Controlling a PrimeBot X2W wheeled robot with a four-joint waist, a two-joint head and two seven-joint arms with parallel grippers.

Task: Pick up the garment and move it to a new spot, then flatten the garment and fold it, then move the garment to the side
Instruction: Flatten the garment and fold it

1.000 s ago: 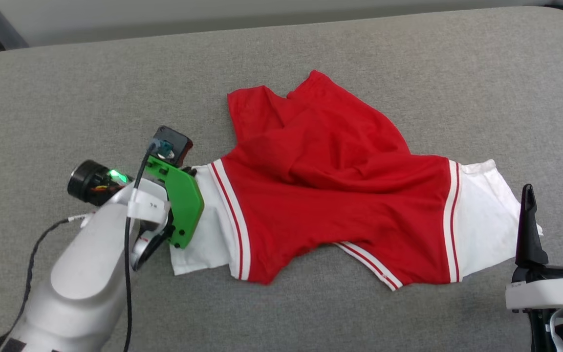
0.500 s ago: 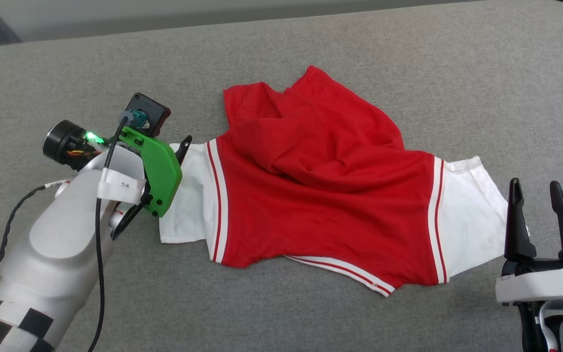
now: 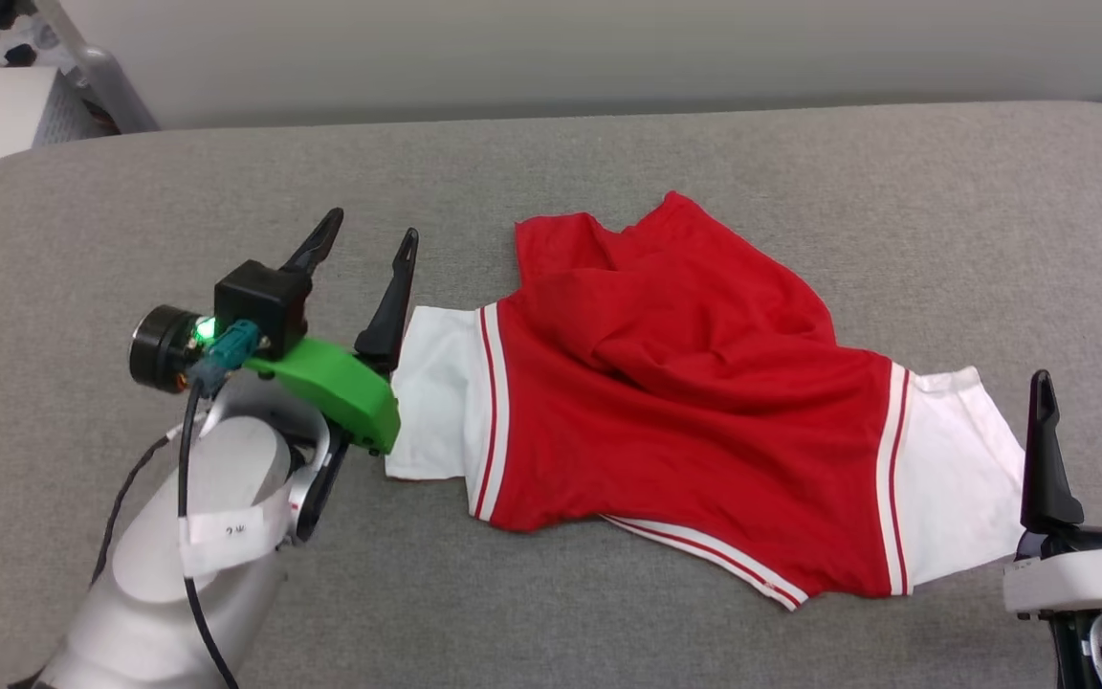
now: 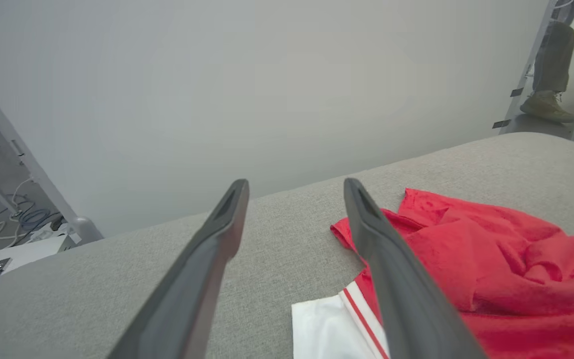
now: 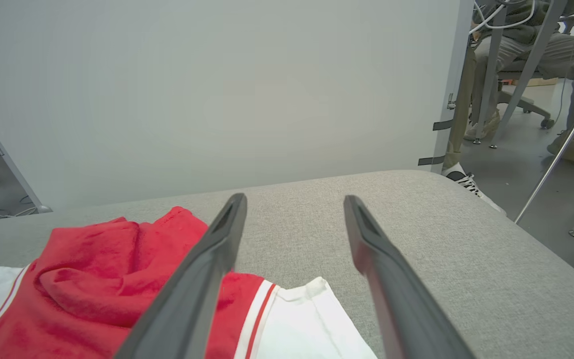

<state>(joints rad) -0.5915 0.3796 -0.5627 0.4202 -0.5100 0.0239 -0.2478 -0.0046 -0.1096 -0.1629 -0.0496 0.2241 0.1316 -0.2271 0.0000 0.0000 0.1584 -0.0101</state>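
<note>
the garment (image 3: 685, 411) lies crumpled on the grey padded bench (image 3: 704, 144), about midway across it and a little to the robot's right. its red body is bunched into soft folds, heaped highest toward the far side, and a white short sleeve spreads out flat at each end. red-and-white striped trim runs where each sleeve meets the red cloth, and another striped band edges the near side. in the left wrist view the garment (image 4: 491, 259) shows as rumpled red folds with a corner of white sleeve; in the right wrist view it (image 5: 92, 289) shows the other white sleeve lying smooth on the bench.

the left gripper (image 3: 371, 225) sits just beside the outer edge of the left sleeve, its two dark fingers spread wide with nothing between them; the left wrist view shows the same wide gap (image 4: 295, 181) over bare grey fabric. the right gripper (image 3: 1083, 378) stands just beside the right sleeve's outer edge, fingers also wide apart and empty (image 5: 294, 196).

behind the bench rises a plain pale wall (image 3: 513, 48). past the bench's right end a seated person's legs (image 5: 556, 45) show among metal frame posts.
</note>
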